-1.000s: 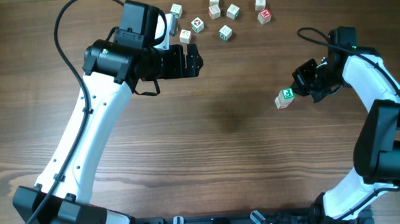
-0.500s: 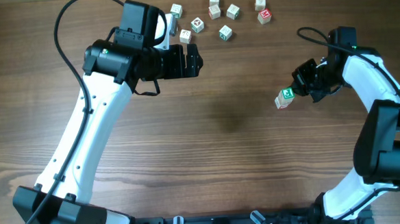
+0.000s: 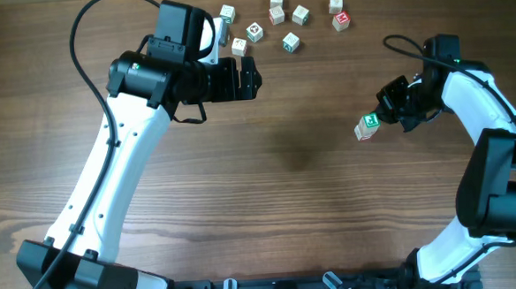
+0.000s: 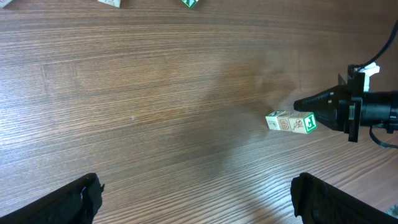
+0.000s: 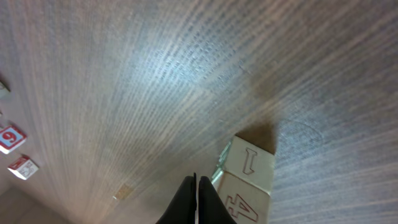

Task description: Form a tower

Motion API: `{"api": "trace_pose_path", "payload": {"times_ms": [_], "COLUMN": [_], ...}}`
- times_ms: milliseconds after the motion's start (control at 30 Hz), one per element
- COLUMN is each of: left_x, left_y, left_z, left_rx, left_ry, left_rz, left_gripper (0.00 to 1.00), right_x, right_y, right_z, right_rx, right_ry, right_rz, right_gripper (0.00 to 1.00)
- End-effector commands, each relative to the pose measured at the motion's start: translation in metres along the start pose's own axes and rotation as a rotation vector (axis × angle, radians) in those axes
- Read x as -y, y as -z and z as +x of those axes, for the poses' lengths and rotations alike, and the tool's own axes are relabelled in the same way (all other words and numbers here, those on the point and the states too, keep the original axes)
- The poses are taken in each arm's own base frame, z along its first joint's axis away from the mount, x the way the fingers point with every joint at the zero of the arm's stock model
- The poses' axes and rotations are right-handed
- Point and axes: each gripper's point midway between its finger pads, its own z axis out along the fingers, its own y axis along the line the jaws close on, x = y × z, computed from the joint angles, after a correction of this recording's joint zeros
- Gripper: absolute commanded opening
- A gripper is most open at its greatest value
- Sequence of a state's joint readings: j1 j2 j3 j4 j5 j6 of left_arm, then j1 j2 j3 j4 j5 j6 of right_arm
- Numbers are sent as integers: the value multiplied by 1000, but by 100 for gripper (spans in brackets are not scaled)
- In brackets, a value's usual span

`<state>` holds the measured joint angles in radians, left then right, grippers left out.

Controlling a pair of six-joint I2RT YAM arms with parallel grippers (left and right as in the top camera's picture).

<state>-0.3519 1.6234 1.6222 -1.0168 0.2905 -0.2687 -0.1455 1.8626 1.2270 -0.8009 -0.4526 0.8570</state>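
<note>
The tower (image 3: 368, 125) is a short stack of pale wooden cubes with a green-marked cube on top, standing right of the table's middle. My right gripper (image 3: 387, 110) is shut and empty, its tips close beside the tower's upper part; whether they touch it I cannot tell. In the right wrist view the shut fingertips (image 5: 194, 198) sit just left of the tower (image 5: 250, 180), whose faces show a red 1 and 4. The left wrist view shows the tower (image 4: 291, 122) far off. My left gripper (image 3: 250, 77) hangs open over the far left-middle, holding nothing, its fingers (image 4: 81, 199) wide apart.
Several loose cubes (image 3: 278, 19) with coloured marks lie scattered along the far edge, just beyond my left gripper. Two red-marked ones (image 5: 11, 138) show at the left of the right wrist view. A black cable (image 3: 403, 41) loops near the right arm.
</note>
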Motion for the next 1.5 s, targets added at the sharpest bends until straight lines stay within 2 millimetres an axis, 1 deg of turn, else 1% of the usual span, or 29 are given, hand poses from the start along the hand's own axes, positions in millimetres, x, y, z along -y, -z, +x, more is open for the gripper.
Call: {"api": "trace_pose_path", "payload": {"times_ms": [0,67,100,167,233,267,333,367,400,433,567,633,667,700,733,767,933,1167,1300,1400,1467], "left_x": [2,2,2,2,2,2,2,2,2,2,2,2,2,2,2,2,2,2,2,2,2], "left_y": [-2,-2,-2,-2,-2,-2,-2,-2,-2,-2,-2,-2,-2,-2,-2,-2,-2,-2,-2,-2,-2], "left_z": [2,2,2,2,2,2,2,2,2,2,2,2,2,2,2,2,2,2,2,2,2], "left_rx": [-10,-10,-10,-10,-10,-10,-10,-10,-10,-10,-10,-10,-10,-10,-10,-10,-10,-10,-10,-10,-10], "left_ry": [4,4,4,4,4,3,4,4,4,4,3,4,4,4,4,4,4,3,4,4,3], "left_rz": [11,11,11,11,11,11,11,11,11,11,11,11,11,11,11,11,11,11,11,11,11], "left_gripper": [100,100,100,100,100,100,100,100,100,100,100,100,100,100,100,100,100,100,100,100,100], "right_x": [4,10,9,-7,-28,-47,-67,-72,-74,-77,-89,-87,-79,-66,-59,-48,-27,-3,-1,4,5], "right_y": [-7,-4,-3,8,25,42,55,57,56,54,42,35,30,26,27,28,29,14,14,17,17], "right_z": [-8,-23,-28,-39,-46,-45,-30,-19,-9,10,50,69,83,90,88,83,78,81,81,75,74], "right_rx": [28,111,134,171,204,217,188,168,154,127,98,53,18,18,33,61,89,54,52,96,102], "right_ry": [23,31,38,129,211,284,397,452,475,539,677,694,704,655,612,542,431,415,414,366,366], "right_rz": [22,67,70,43,15,-31,-97,-114,-108,-92,-58,-32,13,96,139,201,290,337,343,380,384], "right_gripper": [4,4,4,4,4,4,4,4,4,4,5,4,4,4,4,4,4,4,4,4,4]}}
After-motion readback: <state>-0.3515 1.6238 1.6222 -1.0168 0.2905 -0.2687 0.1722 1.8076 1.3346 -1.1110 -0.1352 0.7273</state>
